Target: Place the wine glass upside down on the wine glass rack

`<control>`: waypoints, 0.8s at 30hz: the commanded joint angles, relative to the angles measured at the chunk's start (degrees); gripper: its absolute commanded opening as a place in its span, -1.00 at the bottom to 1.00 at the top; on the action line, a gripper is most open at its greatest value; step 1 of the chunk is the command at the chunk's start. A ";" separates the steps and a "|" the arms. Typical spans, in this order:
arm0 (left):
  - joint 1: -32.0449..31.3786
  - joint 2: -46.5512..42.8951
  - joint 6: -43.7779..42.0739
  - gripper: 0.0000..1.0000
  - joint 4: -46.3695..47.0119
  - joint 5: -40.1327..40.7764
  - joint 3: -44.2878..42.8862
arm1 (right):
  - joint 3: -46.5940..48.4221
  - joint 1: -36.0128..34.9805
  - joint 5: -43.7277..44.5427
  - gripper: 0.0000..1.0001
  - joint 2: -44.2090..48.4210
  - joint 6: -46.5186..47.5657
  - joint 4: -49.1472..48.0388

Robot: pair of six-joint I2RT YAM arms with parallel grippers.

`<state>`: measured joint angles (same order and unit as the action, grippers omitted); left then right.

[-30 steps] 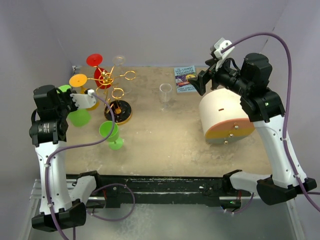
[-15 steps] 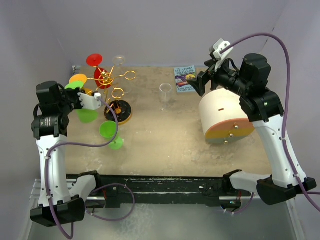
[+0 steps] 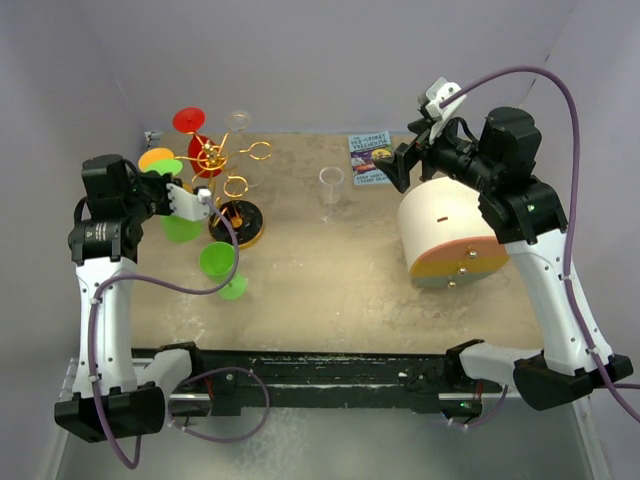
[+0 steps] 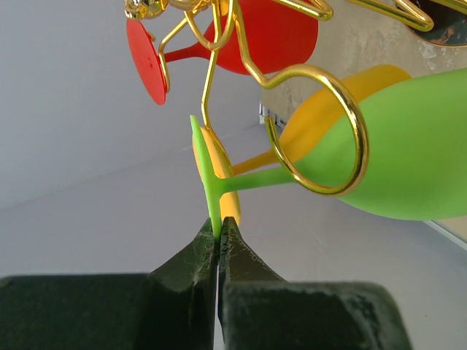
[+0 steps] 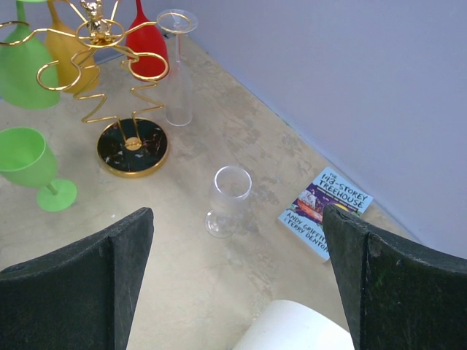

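At the left, the green wine glass point(image 4: 416, 153) hangs at the wine glass rack point(image 3: 213, 158), foot uppermost in the overhead view. My left gripper point(image 4: 217, 230) pinches the rim of its flat foot, one finger pressed on each face of the disc. Just beyond my fingertips the stem runs sideways behind a curled gold loop; whether it sits inside that loop I cannot tell. An orange glass point(image 4: 332, 109) hangs directly behind the green wine glass, and a red glass point(image 4: 270, 40) is farther out. My left arm stands up from its base, elbow bent, wrist reaching level toward the rack.

My right gripper point(image 5: 237, 210) is spread wide and holds nothing. That arm is raised, elbow high, above a white drum point(image 3: 445, 230), with the wrist nearly level. Beyond its fingers stands a clear glass point(image 5: 230, 197). A booklet point(image 5: 326, 213) lies off to one side, and an upright green glass point(image 5: 29, 164) stands near the rack's black base point(image 5: 133, 146).
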<state>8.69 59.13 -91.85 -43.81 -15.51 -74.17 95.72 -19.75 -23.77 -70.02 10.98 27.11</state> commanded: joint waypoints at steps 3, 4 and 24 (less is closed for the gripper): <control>-1.74 1.70 -5.94 -1.00 -0.21 -2.98 -4.45 | -0.15 0.32 -1.15 1.00 0.65 0.43 -2.32; -1.93 2.02 -6.44 -1.00 -0.89 -3.38 -4.95 | -0.10 0.32 -1.18 1.00 0.55 0.38 -2.33; -4.28 5.72 -10.84 -1.00 -4.23 -8.24 -7.77 | -0.47 0.32 -1.03 1.00 0.41 0.67 -2.42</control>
<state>4.97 64.64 -100.71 -47.90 -19.68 -78.72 95.22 -19.75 -23.75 -70.04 11.00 27.09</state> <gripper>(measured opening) 0.013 0.998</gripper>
